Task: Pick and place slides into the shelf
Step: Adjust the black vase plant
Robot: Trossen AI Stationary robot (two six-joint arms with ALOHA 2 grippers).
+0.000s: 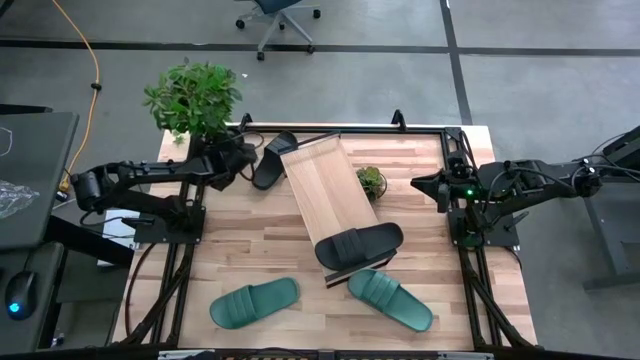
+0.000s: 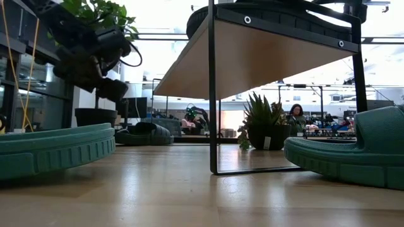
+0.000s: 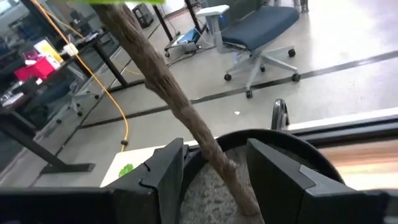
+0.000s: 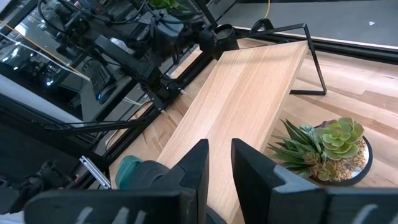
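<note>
The light-wood shelf lies slantwise across the table's middle, and it also shows in the right wrist view. One black slide lies on its near end. The other black slide lies on the table beside its far end. Two teal slides lie near the table's front edge. My left gripper is open at the far left, by the big potted plant. Its fingers stand on either side of the plant's stem. My right gripper waits at the right edge, open by a narrow gap.
A small succulent pot stands right of the shelf, in front of my right gripper. The big plant's pot lies under my left gripper. An office chair and a yellow cable lie on the floor beyond the table. A person sits far back.
</note>
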